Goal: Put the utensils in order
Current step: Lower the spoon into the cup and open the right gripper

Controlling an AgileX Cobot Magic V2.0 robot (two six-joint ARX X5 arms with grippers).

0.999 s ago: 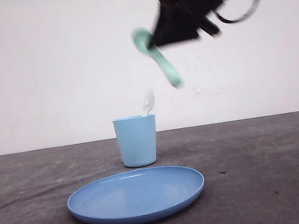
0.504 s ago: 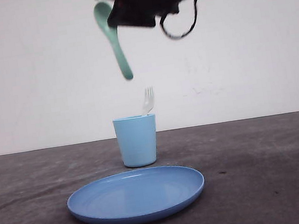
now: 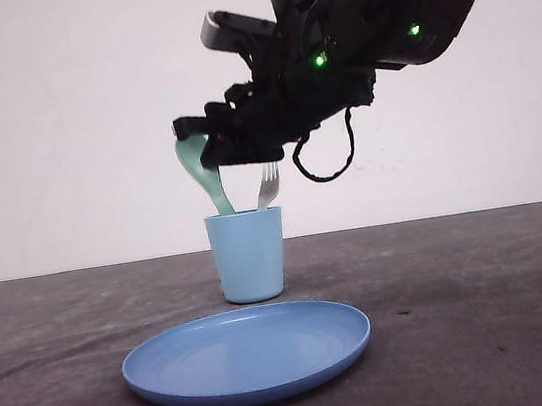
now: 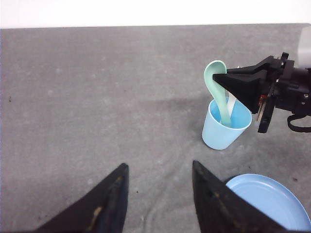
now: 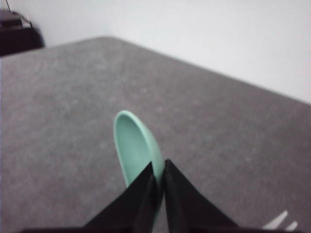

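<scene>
**Mint spoon going into the cup, handle first**

Mint-green spoon [image 3: 203,177] is pinched near its bowl by the right gripper [image 3: 205,152], jaws clenched on it, handle end dipped inside the light blue cup [image 3: 248,255]. White fork [image 3: 269,185] already stands in that cup, tines up, just beside the spoon. Blue plate [image 3: 247,356] sits in front of the cup, nothing on it.

Step in hand, as I read it: placing the second utensil; fork done, spoon nearly done. Next move calls for opening the jaws so the spoon drops and leans on the rim, then lifting straight up so as not to hook the fork or tip the cup.

Left wrist view looks down into the cup [image 4: 226,127], showing the spoon [image 4: 217,94] handle is really inside the rim, which the front view hides behind the cup wall. Left gripper [image 4: 158,187] hovers well apart over bare table [image 4: 97,97], fingers spread, holding nothing. Right wrist view gives the spoon [image 5: 135,149] bowl poking past the closed fingertips [image 5: 146,191], and fork tines at the corner.
</scene>
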